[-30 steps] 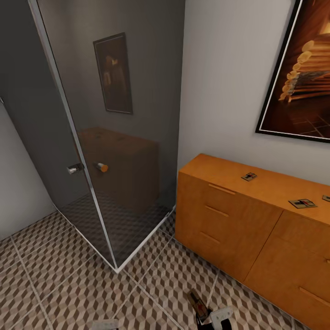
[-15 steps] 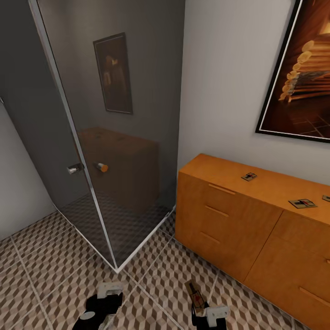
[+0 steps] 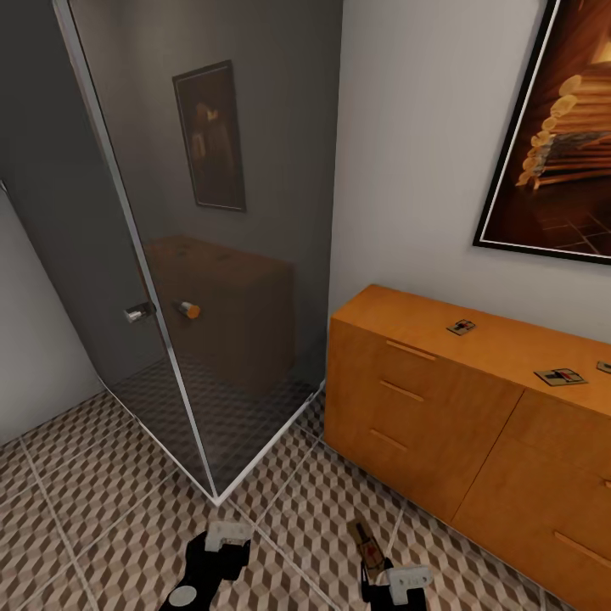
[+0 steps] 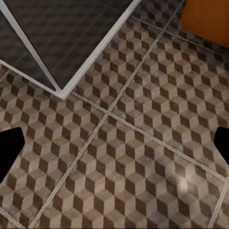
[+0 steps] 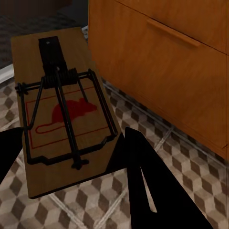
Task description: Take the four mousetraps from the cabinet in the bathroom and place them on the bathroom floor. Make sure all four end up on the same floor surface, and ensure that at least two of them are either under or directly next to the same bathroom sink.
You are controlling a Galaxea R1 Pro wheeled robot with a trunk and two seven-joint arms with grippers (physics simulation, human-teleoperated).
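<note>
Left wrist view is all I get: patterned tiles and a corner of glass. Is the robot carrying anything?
Observer: Yes. The right tool is shut on a mousetrap, held over the tiles beside the cabinet.
Operator: Are there more of them anywhere?
Observer: Three more traps lie on the cabinet top: one nearer the shower glass, another farther along, and a third cut off by the head view's edge.

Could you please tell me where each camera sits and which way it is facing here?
Head view: up high, looking down at the cabinet, both grippers low in frame.
Left wrist view: on the left arm, facing the bathroom floor, dark fingertips at the edges.
Right wrist view: along the right gripper holding a mousetrap.
Shared: floor, cabinet.
</note>
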